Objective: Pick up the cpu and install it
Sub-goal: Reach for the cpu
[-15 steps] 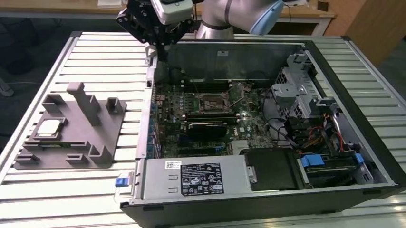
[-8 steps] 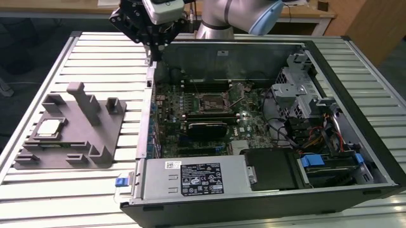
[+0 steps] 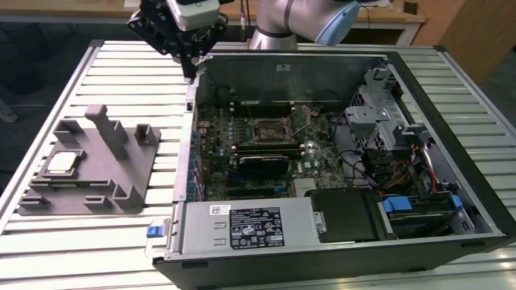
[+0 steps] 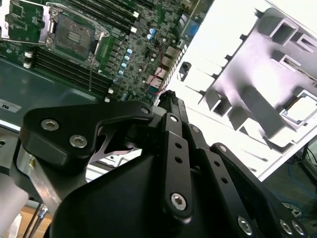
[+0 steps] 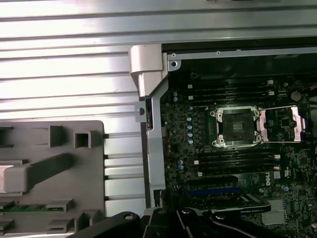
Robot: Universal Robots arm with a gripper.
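The cpu (image 3: 64,162) is a small, flat, shiny square. It sits in a pocket of the grey plastic holder (image 3: 121,175) on the metal table (image 3: 137,78). The holder lies on the exterior view's left, just beside the big open computer box (image 3: 322,266). The cpu lies flat with its silver top facing up, and nothing is touching it. In the second wrist view the cpu (image 4: 302,109) shows as a bright square in the grey holder (image 4: 257,99). The robot arm (image 3: 298,18) reaches in from the far side of the table. Its black jaws hang in the air above the far corner of the computer box, on the side nearest the holder. They are well apart from the cpu. The jaws point down, and their tips look pressed together with nothing held between them. Inside the box lies the green board (image 3: 315,157) with lots of little parts. Near the middle of the board is the square socket (image 3: 272,128). In the first wrist view the socket (image 5: 237,124) is open, with its metal frame (image 5: 282,124) swung to one side. The same view shows the holder (image 5: 49,168) on the striped table (image 5: 64,49) next to the box's corner. A silver box with a label (image 3: 241,226) sits at the near end of the computer box.
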